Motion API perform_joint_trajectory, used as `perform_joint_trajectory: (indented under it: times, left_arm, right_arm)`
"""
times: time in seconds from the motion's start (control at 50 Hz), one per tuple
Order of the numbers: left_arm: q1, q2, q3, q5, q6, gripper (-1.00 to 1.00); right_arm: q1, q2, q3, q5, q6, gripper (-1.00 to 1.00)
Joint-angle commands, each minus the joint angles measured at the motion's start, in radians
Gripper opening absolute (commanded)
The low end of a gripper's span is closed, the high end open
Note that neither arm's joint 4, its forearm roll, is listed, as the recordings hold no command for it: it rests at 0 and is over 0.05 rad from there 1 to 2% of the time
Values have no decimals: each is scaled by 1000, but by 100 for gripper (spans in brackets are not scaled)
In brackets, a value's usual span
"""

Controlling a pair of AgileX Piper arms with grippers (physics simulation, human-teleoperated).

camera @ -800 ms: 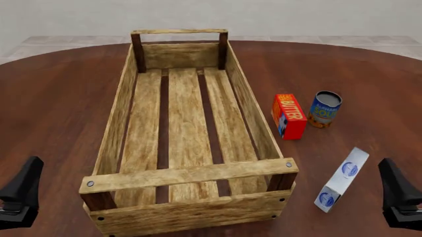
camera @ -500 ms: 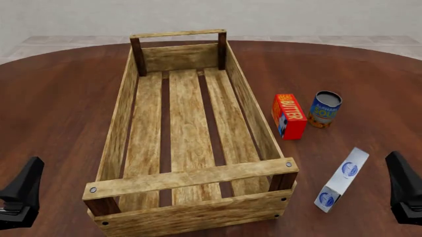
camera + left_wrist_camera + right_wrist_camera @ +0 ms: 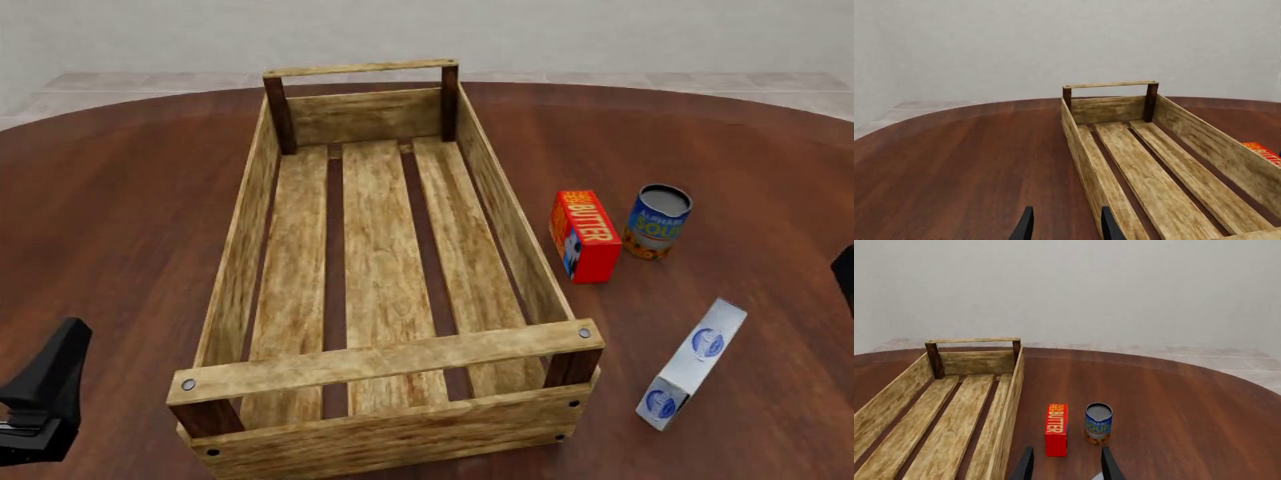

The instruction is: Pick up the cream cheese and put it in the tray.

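right claw (image 3: 1064, 467): slightly parted, empty, approaching | cream cheese (image 3: 691, 364): tabletop, 3 o'clock of tray (image 3: 254, 235) | left claw (image 3: 1064, 227): slightly parted, parked

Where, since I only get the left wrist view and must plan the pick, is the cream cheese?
Observer: The cream cheese lies on the table, just right of the tray's near right corner, outside it.
Operator: Anything crowding it?
Observer: A soup can stands farther back next to the butter box, both apart from the carton.
Operator: Which arm is on its side?
Observer: The right gripper, open, showing only at the front view's right edge. The left gripper is left of the tray.
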Motion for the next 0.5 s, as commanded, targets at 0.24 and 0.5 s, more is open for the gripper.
perform_joint_trajectory:
  times: [0.24, 0.5]
  left_arm:
    - [-17, -1, -15, 13, -21, 100]
    - [-41, 1, -20, 35, -62, 100]
  right_arm:
    - [59, 281, -215, 299, 219, 100]
    - [-11, 459, -314, 533, 278, 100]
